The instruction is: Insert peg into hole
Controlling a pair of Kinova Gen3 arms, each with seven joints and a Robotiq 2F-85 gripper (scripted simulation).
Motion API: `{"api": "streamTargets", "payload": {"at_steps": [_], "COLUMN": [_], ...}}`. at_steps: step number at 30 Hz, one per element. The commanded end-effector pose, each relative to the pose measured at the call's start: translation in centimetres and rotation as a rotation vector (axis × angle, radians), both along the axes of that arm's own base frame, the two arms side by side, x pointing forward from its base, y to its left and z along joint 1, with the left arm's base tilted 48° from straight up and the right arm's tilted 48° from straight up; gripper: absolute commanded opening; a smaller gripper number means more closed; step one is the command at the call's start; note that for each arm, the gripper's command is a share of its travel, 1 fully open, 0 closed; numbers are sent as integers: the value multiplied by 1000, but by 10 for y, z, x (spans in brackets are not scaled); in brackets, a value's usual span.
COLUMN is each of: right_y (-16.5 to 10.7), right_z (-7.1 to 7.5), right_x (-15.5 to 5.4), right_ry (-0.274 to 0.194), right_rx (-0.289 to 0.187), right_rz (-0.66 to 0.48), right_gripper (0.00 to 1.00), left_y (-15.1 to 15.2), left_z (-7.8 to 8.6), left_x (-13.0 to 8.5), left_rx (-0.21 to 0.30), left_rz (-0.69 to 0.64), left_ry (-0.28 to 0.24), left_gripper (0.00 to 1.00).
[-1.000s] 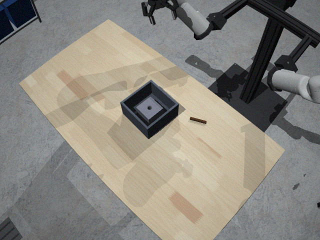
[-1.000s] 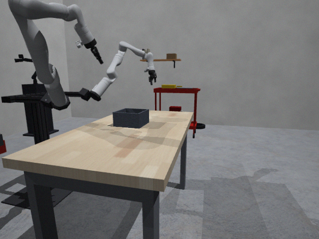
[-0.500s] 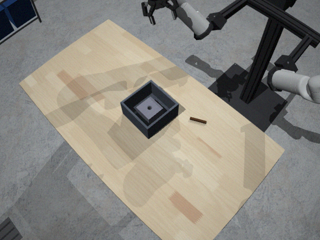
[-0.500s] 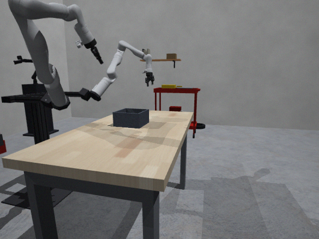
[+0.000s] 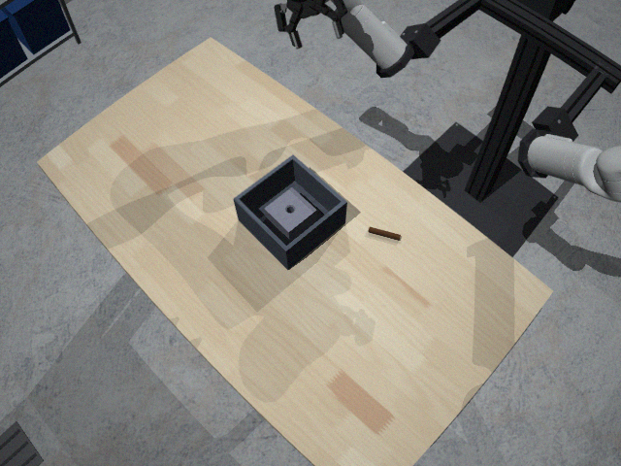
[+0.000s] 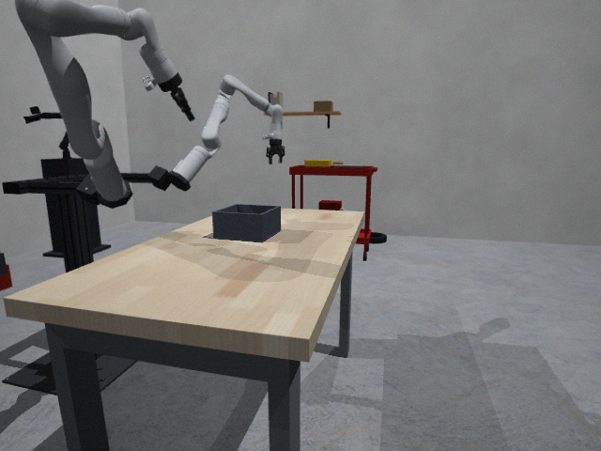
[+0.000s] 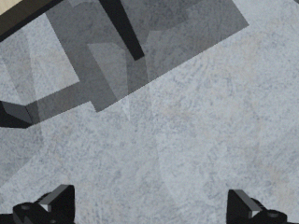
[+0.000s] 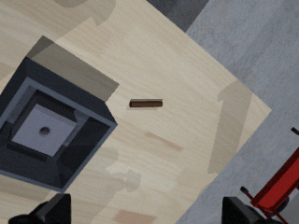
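Note:
A short brown peg (image 5: 384, 233) (image 8: 146, 104) lies flat on the table beside the box. The open dark box (image 5: 315, 237) (image 6: 238, 226) (image 8: 70, 91) has a light grey plate (image 5: 277, 211) (image 8: 33, 123) at its bottom. The plate's round hole (image 5: 289, 209) (image 8: 44, 131) is empty. My right gripper (image 5: 316, 37) (image 6: 191, 117) (image 8: 146, 208) is open and empty, high above and away from the peg. My left gripper (image 6: 275, 161) (image 7: 150, 205) is open and empty, high up with bare floor in its wrist view. The top view does not show it. The box hides the peg in the exterior view.
The wooden table (image 5: 165, 100) (image 6: 146, 286) bears the box near its middle; the box walls stand up around the plate. The black arm stand (image 5: 506, 115) is beside the table's long edge. A red cart (image 6: 334, 169) (image 8: 285, 177) stands beyond the table's far end.

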State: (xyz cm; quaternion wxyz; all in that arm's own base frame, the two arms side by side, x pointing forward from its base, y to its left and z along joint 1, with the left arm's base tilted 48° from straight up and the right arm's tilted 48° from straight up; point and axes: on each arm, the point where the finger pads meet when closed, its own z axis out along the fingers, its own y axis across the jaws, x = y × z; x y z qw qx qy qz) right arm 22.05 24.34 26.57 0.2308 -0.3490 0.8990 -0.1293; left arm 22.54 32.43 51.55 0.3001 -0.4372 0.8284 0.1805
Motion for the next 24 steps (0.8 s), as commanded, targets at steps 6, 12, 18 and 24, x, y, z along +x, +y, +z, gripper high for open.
{"api": "streamTargets", "payload": {"at_steps": [6,12,18,24], "right_y": [1,1,1,1], "right_z": [0,0,0,0], "right_x": [0,0,0,0], "right_ry": [-1,-1,-1,-1], "right_rx": [1,1,1,1], "right_rz": [1,1,1,1], "right_gripper": [1000,1000,1000,1000], "left_y": [24,37,48,57], "left_z": [0,0,0,0], "left_x": [-38,-66,-91,-120], "left_rx": [1,1,1,1], "left_rz": [114,192,261,337], "left_ry": [-1,-1,-1,-1], "left_gripper": [1000,1000,1000,1000]}}
